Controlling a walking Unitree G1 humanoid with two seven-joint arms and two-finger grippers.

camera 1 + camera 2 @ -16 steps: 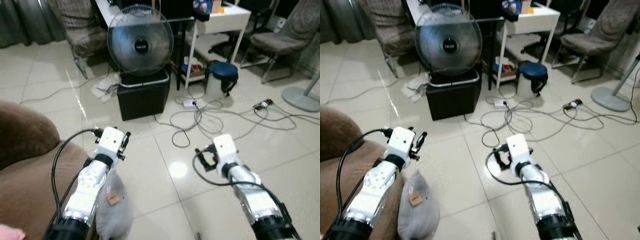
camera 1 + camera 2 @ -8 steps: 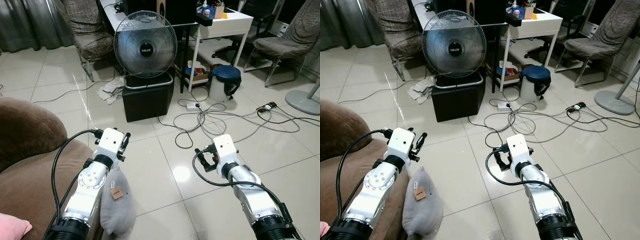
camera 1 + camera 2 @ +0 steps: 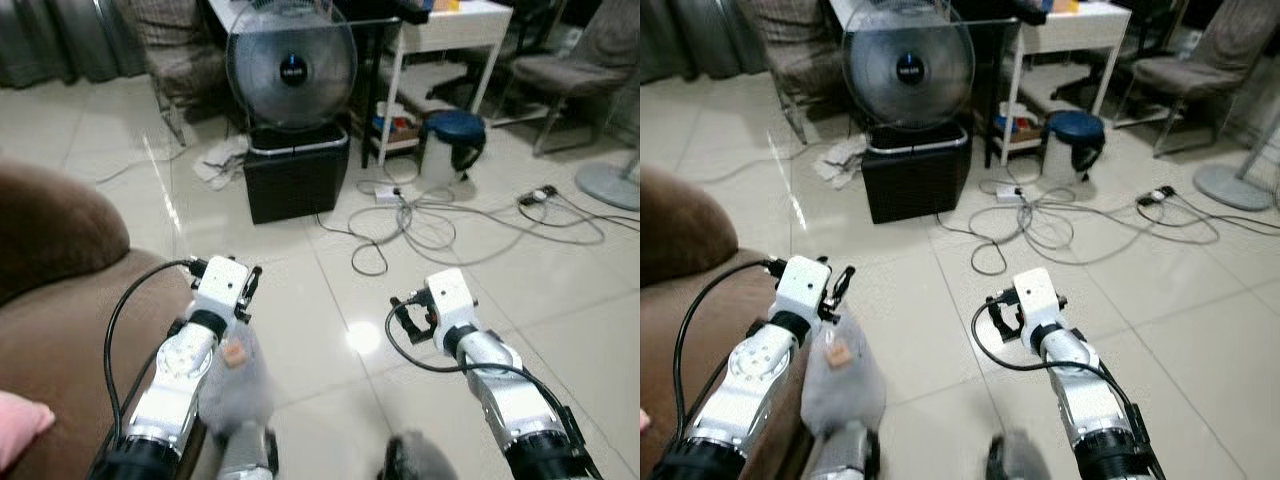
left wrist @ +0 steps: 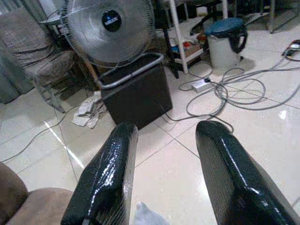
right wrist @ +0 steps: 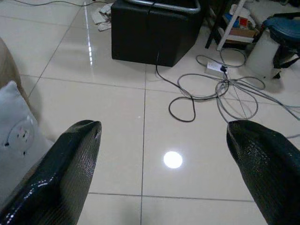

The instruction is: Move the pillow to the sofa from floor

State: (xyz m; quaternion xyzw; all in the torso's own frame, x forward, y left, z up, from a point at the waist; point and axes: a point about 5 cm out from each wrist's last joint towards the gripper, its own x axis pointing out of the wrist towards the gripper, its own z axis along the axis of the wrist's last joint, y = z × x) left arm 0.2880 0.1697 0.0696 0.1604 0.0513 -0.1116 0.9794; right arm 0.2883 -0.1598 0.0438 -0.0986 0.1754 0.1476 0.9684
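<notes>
A grey pillow [image 3: 236, 386] with a small tan tag stands on the tiled floor, leaning against the front of the brown sofa [image 3: 62, 330]. It shows blurred beside my left forearm, and as a pale edge [image 5: 18, 137] in the right wrist view. My left gripper [image 4: 166, 129] is open above the pillow's top [image 4: 146, 216], nothing between its fingers. My right gripper [image 5: 164, 129] hangs wide open over bare tiles, to the right of the pillow.
A fan [image 3: 290, 68] sits on a black box [image 3: 298, 182] ahead. Tangled cables [image 3: 420, 215] and a power strip lie across the floor right of it, by a blue-lidded bin [image 3: 452, 148] and a white table [image 3: 455, 22]. A pink cushion [image 3: 20, 425] lies on the sofa.
The camera has tilted down and the picture has blurred; two dark shapes now show at the bottom edge. Both arms and the pillow keep their places.
</notes>
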